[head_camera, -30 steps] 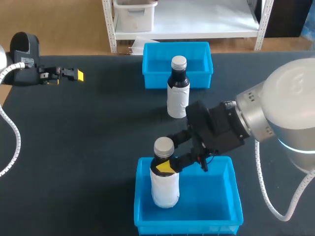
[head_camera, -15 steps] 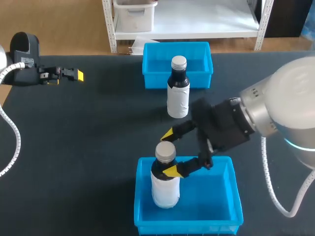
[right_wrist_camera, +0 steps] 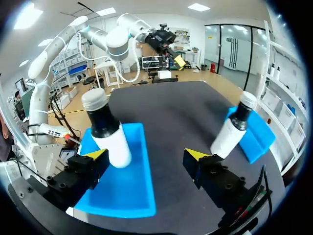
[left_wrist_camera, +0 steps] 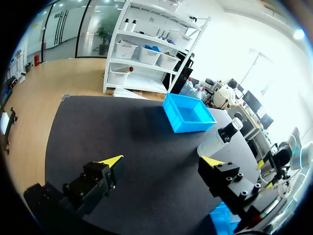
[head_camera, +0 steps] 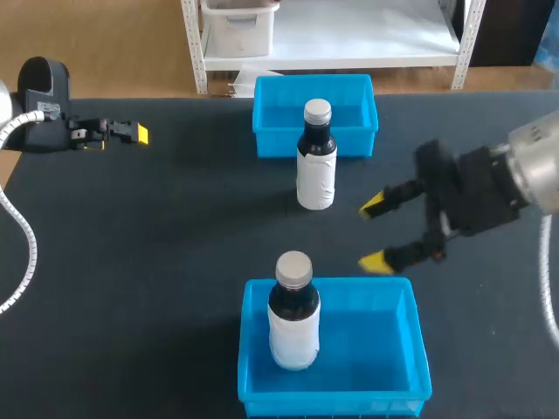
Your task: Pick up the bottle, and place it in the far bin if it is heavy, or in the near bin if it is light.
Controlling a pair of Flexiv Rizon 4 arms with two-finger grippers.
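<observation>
**Task items.** 1 bottle (head_camera: pixel 293 310) stands upright inside the near bin (head_camera: pixel 410 367), which sits at the table's 6 o'clock. The bottle is in the bin's 9 o'clock half. It has a grey cap, a dark neck and a white wrap. A 2nd bottle (head_camera: pixel 316 166) of the same kind stands upright on the table (head_camera: pixel 175 262), near the 6 o'clock side of the far bin (head_camera: pixel 358 105). That bin sits at the table's 12 o'clock.

**Right gripper** (head_camera: pixel 373 233). Its fingers are spread wide and hold nothing. It is at 2 o'clock from the binned bottle and 4 o'clock from the 2nd bottle, clear of both. In the right wrist view the gripper (right_wrist_camera: pixel 145 155) has only bin floor and table between its yellow tips. The binned bottle (right_wrist_camera: pixel 105 132) stands ahead of 1 finger and the 2nd bottle (right_wrist_camera: pixel 232 129) ahead of the other, neither touched.

**Left gripper** (head_camera: pixel 135 133). It is at the table's 10 o'clock, well apart from both bins. The left wrist view shows its fingers (left_wrist_camera: pixel 111 160) spread, with only bare table between them.
</observation>
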